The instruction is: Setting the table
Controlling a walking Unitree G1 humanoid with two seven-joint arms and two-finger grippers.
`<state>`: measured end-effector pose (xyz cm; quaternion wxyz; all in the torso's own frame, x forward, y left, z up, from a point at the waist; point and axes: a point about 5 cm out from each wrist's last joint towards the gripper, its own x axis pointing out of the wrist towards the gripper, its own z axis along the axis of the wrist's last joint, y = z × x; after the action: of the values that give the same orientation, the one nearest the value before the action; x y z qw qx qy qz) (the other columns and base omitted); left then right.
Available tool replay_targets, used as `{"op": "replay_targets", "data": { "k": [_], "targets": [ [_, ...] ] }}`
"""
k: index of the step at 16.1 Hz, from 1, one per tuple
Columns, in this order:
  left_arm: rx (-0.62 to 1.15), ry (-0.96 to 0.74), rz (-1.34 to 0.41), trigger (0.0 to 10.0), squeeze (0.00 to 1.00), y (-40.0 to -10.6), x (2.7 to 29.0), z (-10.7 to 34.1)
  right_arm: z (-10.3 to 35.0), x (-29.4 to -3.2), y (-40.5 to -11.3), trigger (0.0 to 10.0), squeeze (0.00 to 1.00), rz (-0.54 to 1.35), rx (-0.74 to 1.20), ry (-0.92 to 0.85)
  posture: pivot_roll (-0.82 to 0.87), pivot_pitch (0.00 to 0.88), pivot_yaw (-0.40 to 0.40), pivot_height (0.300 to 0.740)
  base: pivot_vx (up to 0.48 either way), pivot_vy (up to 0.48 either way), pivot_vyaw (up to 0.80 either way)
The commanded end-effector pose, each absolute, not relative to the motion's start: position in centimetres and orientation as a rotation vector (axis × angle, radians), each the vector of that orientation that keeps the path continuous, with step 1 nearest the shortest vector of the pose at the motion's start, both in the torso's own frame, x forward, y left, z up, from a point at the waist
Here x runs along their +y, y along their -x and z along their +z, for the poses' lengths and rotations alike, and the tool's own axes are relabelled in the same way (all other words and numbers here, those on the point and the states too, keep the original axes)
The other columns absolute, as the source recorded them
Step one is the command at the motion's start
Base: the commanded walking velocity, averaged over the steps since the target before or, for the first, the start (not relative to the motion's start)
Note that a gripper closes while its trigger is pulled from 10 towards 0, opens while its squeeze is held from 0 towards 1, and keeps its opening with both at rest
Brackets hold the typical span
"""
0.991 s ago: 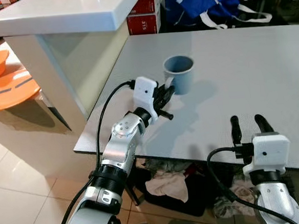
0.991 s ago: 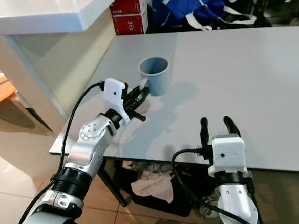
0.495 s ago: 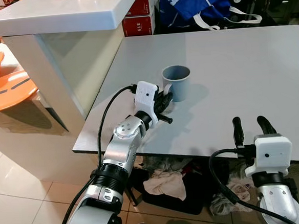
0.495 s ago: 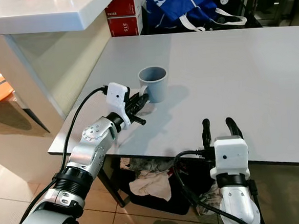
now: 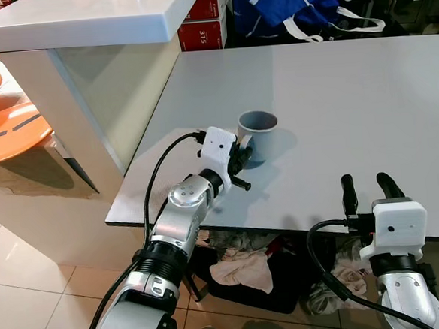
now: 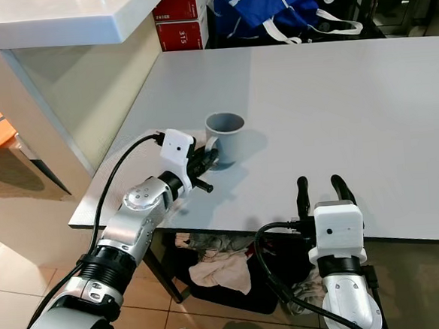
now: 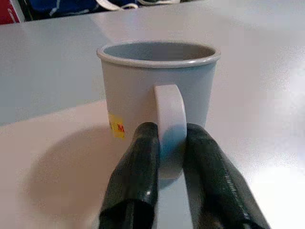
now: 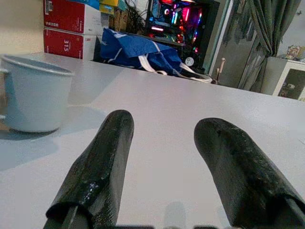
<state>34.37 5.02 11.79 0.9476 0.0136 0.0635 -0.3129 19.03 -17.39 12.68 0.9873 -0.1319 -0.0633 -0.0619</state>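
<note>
Closer now, left gripper point(image 7: 170, 157) jaws pinch mug point(image 7: 157, 81) handle (table point(image 5: 366, 101) around bare).

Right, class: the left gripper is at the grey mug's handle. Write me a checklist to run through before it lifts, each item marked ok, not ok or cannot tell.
1. Left gripper has its two black fingers on either side of the handle of the grey plastic mug: ok.
2. Mug upright on the grey table: ok.
3. Mug holds nothing that could spill: cannot tell, its inside is only partly visible.
4. Grip firm enough to lift: cannot tell.
5. Right gripper open and well apart from the mug, near the table's front edge: ok.
6. Tabletop beyond the mug free of obstacles: ok.
</note>
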Motion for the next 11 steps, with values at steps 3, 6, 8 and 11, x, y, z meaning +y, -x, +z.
{"op": "replay_targets", "data": {
  "k": [3,6,8,11],
  "targets": [
    [0.151,-0.052,-0.63,10.0,1.0,-34.56,5.35,11.64,13.2,-17.26,-19.11,10.0,0.0,-0.117,-0.144,0.271,-0.1,0.0,0.113,0.707,0.0,0.0,0.0],
    [0.156,-0.046,-0.636,10.0,1.0,-34.45,5.3,11.67,13.14,-17.31,-19.15,10.0,0.0,-0.114,-0.142,0.275,-0.1,0.0,0.111,0.707,0.0,0.0,0.0],
    [0.162,-0.04,-0.638,10.0,1.0,-34.34,5.26,11.57,13.11,-17.33,-19.17,10.0,0.0,-0.113,-0.141,0.277,-0.1,0.0,0.112,0.707,0.0,0.0,0.0],
    [0.171,-0.041,-0.622,10.0,1.0,-34.15,5.83,11.48,12.96,-17.35,-19.19,10.0,0.0,-0.112,-0.137,0.276,-0.1,0.0,0.111,0.707,0.0,0.0,0.0]
  ]
}}
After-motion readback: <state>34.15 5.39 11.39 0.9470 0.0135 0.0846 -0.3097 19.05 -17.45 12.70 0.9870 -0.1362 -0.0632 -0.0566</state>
